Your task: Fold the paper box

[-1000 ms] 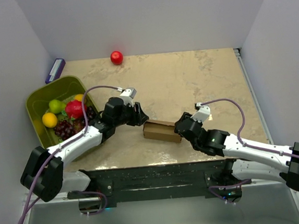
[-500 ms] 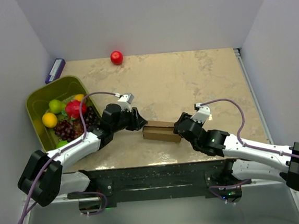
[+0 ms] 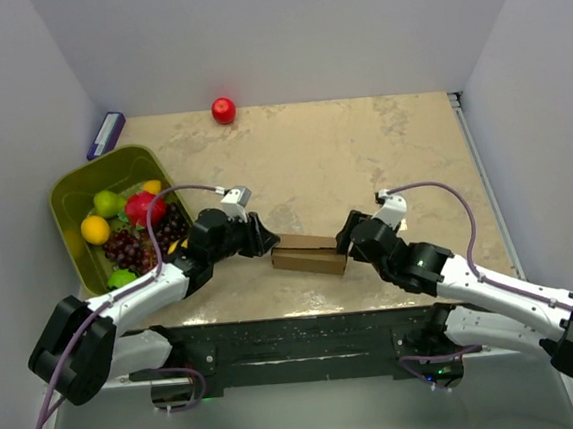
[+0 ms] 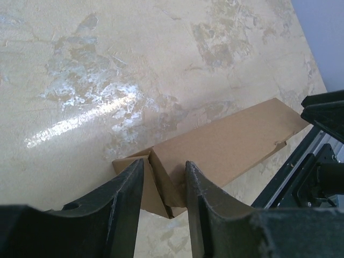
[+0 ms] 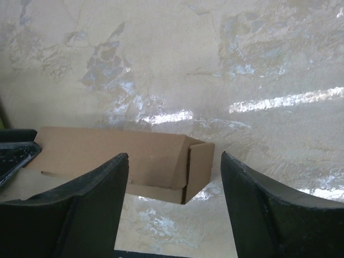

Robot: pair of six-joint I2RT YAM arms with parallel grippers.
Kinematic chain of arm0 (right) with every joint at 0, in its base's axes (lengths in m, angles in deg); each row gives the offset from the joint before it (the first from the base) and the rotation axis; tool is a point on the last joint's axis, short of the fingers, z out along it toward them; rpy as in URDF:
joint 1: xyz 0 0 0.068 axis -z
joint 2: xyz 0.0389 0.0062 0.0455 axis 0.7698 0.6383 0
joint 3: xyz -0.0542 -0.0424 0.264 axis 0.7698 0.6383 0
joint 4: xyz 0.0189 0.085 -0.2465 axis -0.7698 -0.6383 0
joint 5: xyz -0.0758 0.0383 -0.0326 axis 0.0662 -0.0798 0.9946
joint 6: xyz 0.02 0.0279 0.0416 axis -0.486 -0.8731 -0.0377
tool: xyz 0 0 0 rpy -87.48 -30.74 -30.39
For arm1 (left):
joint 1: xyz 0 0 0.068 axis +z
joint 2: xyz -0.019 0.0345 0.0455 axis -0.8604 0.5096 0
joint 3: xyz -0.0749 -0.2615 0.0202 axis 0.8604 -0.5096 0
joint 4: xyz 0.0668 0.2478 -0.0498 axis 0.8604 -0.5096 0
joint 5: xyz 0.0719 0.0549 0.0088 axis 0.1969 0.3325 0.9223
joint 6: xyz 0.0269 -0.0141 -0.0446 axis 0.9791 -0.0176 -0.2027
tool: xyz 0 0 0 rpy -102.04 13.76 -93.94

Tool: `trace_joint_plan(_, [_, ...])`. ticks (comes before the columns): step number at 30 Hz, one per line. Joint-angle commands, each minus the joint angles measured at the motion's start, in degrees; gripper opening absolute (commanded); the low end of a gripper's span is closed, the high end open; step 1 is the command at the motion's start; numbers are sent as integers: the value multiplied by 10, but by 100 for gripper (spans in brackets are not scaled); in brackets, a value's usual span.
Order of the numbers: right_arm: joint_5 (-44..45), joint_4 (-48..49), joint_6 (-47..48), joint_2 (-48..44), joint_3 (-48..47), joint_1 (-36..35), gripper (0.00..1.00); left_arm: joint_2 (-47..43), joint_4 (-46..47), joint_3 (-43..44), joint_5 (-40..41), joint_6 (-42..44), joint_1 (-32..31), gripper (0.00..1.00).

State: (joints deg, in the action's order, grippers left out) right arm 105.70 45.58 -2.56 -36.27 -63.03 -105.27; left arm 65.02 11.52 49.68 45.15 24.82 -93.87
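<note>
The paper box [image 3: 308, 254] is a small brown carton lying flat near the table's front edge. At its left end my left gripper [image 3: 264, 241] is low against it. In the left wrist view that gripper [image 4: 164, 174] stands narrowly open. The box [image 4: 231, 140] shows its end corner and a loose end flap in the gap. I cannot tell whether the fingers press on the card. My right gripper [image 3: 347, 241] is at the box's right end. In the right wrist view it [image 5: 173, 158] is wide open, and the box [image 5: 107, 150] has its end, with a loose flap, between the fingers.
An olive-green bin [image 3: 63, 186] of fruit stands at the left, close to the left arm. A red apple [image 3: 223, 110] lies at the back wall. A small purple-and-white object [image 3: 107, 133] lies in the back-left corner. The black front rail [image 3: 297, 339] runs just below the box.
The left gripper has come down and forward to the box's left end while its jaws narrowed. The right gripper's jaws have opened wider at the right end. The box has barely shifted.
</note>
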Motion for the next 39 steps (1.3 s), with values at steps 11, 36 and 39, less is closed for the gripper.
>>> trace_joint_plan(11, [-104, 6, 14, -54, 9, 63, 60, -8, -60, -34, 19, 7, 3, 40])
trace_joint_plan(36, [-144, 7, -29, -55, 117, 64, 44, -21, -54, -63, 14, -2, 4, 40])
trace_joint_plan(39, [-150, 19, -24, -57, 114, 63, 43, -27, -52, -60, 13, -2, 3, 40])
